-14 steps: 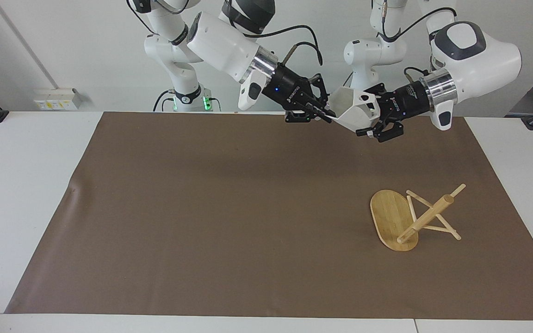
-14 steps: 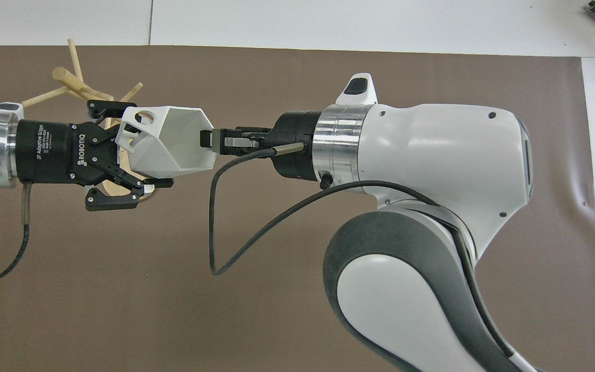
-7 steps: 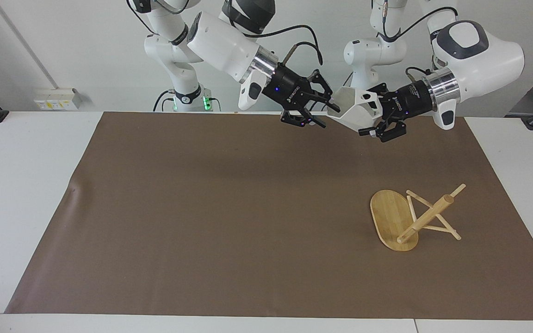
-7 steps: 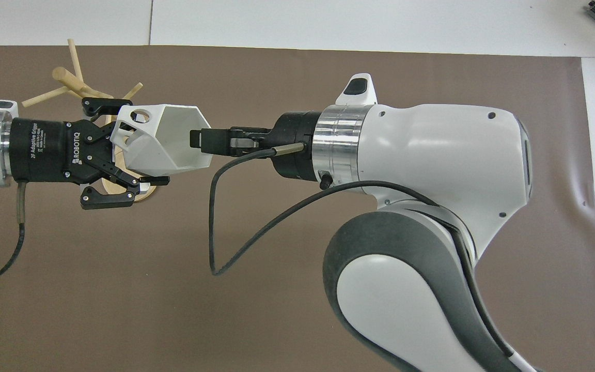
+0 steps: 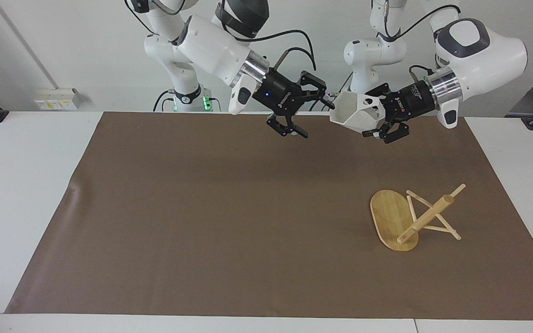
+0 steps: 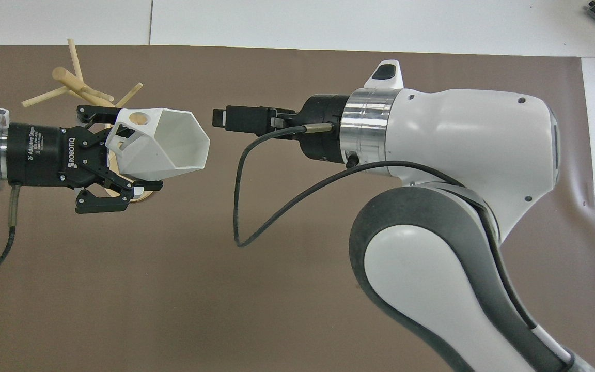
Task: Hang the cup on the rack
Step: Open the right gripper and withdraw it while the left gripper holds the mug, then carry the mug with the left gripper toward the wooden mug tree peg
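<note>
The white faceted cup point(image 5: 356, 113) point(image 6: 166, 147) hangs in the air on its side, above the middle part of the mat. My left gripper point(image 5: 377, 114) point(image 6: 133, 151) is shut on its base end. The pierced handle point(image 6: 135, 120) faces up and the mouth points at my right gripper point(image 5: 315, 115) point(image 6: 220, 118). That gripper is open and holds nothing, a short gap away from the rim. The bamboo rack point(image 5: 393, 217) point(image 6: 70, 82) stands upright on the mat toward the left arm's end, with its post point(image 5: 426, 217) pointing up and its pegs above the mat. In the overhead view its base is mostly hidden under the left gripper.
A brown mat point(image 5: 211, 208) covers most of the white table point(image 5: 21, 185). A black cable point(image 6: 256, 206) loops below the right wrist. The right arm's bulky elbow point(image 6: 432, 279) fills much of the overhead view.
My right gripper has let go of the cup's rim, opened wide and drawn back from the cup. The left gripper keeps the cup and has shifted slightly.
</note>
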{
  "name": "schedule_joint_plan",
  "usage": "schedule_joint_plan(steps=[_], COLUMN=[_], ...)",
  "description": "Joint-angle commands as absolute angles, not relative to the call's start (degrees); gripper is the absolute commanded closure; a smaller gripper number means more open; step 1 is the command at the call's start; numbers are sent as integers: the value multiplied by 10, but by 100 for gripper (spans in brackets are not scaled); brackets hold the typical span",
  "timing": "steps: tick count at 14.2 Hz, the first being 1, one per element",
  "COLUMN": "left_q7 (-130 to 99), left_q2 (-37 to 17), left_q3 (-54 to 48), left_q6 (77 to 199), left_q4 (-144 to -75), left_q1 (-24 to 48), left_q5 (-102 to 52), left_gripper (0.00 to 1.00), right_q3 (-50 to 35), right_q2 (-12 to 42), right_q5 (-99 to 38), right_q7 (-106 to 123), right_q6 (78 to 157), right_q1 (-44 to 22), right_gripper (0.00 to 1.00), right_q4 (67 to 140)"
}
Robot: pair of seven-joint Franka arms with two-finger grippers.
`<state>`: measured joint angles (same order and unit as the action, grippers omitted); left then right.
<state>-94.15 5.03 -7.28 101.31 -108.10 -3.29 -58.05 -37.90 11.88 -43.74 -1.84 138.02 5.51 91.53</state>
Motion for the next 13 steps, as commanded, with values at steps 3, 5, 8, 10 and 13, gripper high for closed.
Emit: schedule_joint_plan(steps=[3,5,8,10,13], left_q7=[-1168,-1216,-1267,-1288,-1302], left_q2=[75,90,106,110,114], left_q3=[-76,-76,-77,-79,-83], left_q6=[1140,1200,1267,1289,1321], left_q4=[-1132,-1176,-1222,-1243,-1263], left_q1=[-10,-5,-4,1,8], left_q5=[-492,-482,-482,-482,-482], left_gripper=[100,100,100,100,100], right_q3=[-284,-250,-219,-180,-85], right_q2=[98,98,96,83,77], right_q5=[-222,-132,2,58,52], right_q7=[-69,-68,-56,-15,63], right_q6=[1198,1086,958,914,897], right_q1=[64,64,65,65,64], right_gripper=[0,0,0,0,0], right_q4=[881,843,814,816,822])
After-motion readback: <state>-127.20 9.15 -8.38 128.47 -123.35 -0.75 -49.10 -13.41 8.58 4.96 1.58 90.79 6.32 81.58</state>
